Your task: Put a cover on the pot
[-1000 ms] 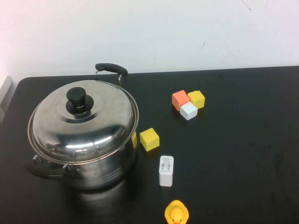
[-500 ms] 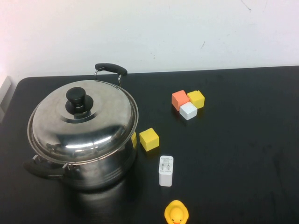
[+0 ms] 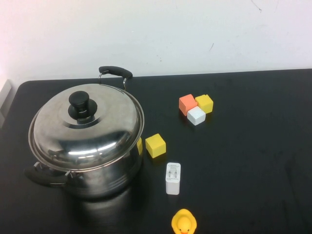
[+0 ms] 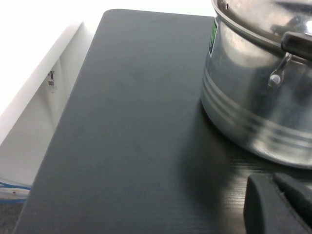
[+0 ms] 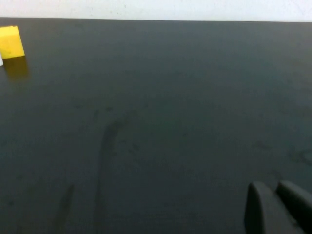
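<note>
High view: the stainless-steel stockpot stands on the left half of the black counter, and the domed lid with its black knob already sits level on its rim, so the covering looks done. Neither tool shows here. A yellow cube lies just beside the pot; a white charger, a rubber duck and a cluster of cubes lie further right.

Left wrist view: the left tool hangs high, fingers close together and empty, near the pot's wall and black side handle.

Right wrist view: the right tool, fingers nearly together and empty, hovers over bare counter, well apart from the pot.
</note>
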You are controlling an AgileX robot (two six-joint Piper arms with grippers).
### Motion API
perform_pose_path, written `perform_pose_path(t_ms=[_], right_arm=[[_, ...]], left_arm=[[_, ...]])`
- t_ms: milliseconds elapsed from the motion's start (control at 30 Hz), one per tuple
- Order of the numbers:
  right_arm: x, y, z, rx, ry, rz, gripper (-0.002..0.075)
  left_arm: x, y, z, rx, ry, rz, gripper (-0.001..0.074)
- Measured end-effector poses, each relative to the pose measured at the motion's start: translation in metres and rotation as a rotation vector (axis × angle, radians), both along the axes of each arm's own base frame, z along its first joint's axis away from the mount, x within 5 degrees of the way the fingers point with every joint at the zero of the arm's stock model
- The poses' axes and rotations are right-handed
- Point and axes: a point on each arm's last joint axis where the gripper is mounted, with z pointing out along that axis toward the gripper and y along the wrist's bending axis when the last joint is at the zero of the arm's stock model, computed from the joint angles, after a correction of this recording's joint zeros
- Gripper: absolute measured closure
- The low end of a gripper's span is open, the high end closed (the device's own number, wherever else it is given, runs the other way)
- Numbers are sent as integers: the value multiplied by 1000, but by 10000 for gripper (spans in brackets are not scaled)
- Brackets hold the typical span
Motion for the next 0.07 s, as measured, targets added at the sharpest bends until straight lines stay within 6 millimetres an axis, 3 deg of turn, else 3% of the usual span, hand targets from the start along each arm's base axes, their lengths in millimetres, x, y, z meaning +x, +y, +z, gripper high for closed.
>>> perform_pose_path(t_ms=[67], right_arm=[[0, 0, 0, 0, 0, 0, 685]], left_arm=[[0, 0, 0, 0, 0, 0, 737]])
